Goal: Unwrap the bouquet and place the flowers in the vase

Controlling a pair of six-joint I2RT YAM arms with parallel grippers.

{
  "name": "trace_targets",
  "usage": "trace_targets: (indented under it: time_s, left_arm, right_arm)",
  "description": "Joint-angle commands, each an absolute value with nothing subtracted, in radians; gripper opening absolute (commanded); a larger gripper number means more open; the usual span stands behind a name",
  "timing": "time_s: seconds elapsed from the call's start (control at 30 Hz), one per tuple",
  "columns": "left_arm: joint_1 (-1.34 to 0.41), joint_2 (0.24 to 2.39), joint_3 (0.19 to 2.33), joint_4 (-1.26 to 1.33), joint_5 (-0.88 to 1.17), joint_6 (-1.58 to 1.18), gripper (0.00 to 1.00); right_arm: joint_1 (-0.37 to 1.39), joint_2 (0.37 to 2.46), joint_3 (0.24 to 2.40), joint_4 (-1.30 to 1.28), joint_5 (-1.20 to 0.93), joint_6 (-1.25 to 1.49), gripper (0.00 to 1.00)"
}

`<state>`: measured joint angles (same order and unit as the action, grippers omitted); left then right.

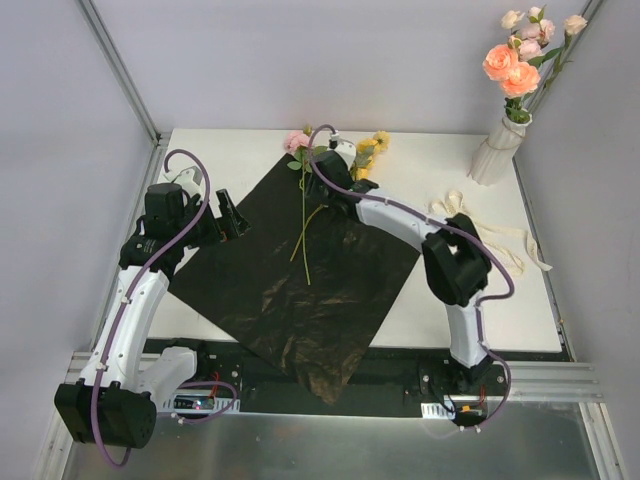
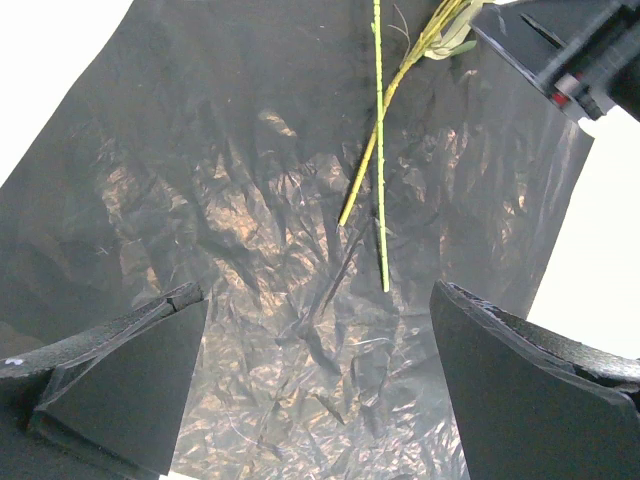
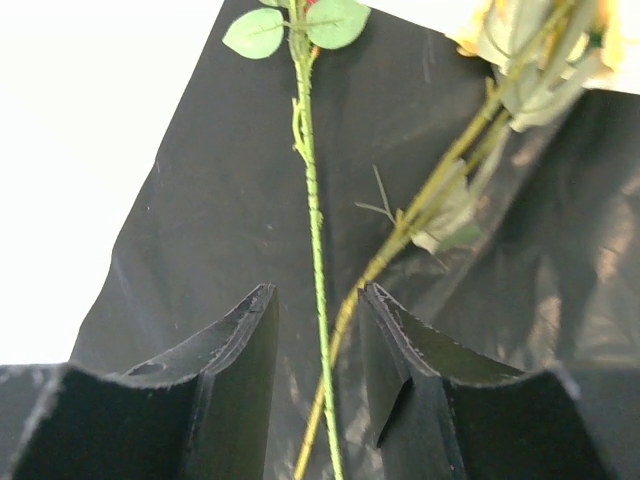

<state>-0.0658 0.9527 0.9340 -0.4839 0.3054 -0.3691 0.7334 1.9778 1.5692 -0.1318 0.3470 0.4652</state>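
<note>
The white surface (image 1: 430, 175) carries the black sheet (image 1: 300, 290), spread flat w/ two flowers on it; the vase (image 1: 495, 152) stands at the far right corner, some blooms in it. The left tool (image 2: 315, 295) hangs wide open over the sheet, holding nothing. The right tool (image 3: 315, 310) is part-open, straddling the pink-rose stem (image 3: 310, 200) — the yellow stem (image 3: 440, 175) crosses just beside. Best to close on one stem only, approx. mid-length — lift clear before swinging.

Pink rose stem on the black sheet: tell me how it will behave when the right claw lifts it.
The pink rose stem is long and thin, so it will probably flex, its head drooping. It looks light for its length. The yellow flower's stem crosses it inside the right claw, so both may lift together.
</note>
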Motion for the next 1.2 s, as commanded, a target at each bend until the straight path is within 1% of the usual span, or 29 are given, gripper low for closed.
trace_targets:
  time_s: [0.0,0.2,0.33,0.4,0.5,0.77,0.83,1.0,1.17]
  left_arm:
    - [-0.071,0.943,0.936,-0.462,0.305,-0.348,0.99]
    - [-0.072,0.946,0.939,-0.462,0.31,-0.35,0.99]
    - [-0.072,0.95,0.94,-0.462,0.325,-0.353,0.99]
    - [-0.072,0.948,0.939,-0.46,0.321,-0.351,0.99]
    - [-0.072,0.937,0.936,-0.462,0.31,-0.351,0.99]
    - [-0.072,0.948,0.94,-0.462,0.316,-0.351,0.99]
    - [-0.072,0.948,0.94,-0.462,0.322,-0.35,0.99]
    - [-0.072,0.94,0.94,-0.462,0.324,-0.35,0.99]
    - [-0.072,0.943,0.939,-0.462,0.325,-0.35,0.99]
  right_arm:
    - [0.738,2.115,1.759,-0.208,0.399,0.459,0.44]
    - [0.736,2.265,1.942,-0.262,0.388,0.449,0.44]
    - [0.736,2.35,2.02,-0.288,0.328,0.462,0.44]
    - [0.741,2.381,2.054,-0.316,0.333,0.46,0.44]
    - [0.744,2.401,2.057,-0.336,0.364,0.457,0.44]
    - [0.746,2.448,2.097,-0.339,0.333,0.448,0.4]
    - [0.746,2.447,2.097,-0.336,0.307,0.445,0.37]
    - [0.746,2.431,2.071,-0.321,0.304,0.439,0.26]
    - [0.749,2.373,2.013,-0.258,0.285,0.431,0.11]
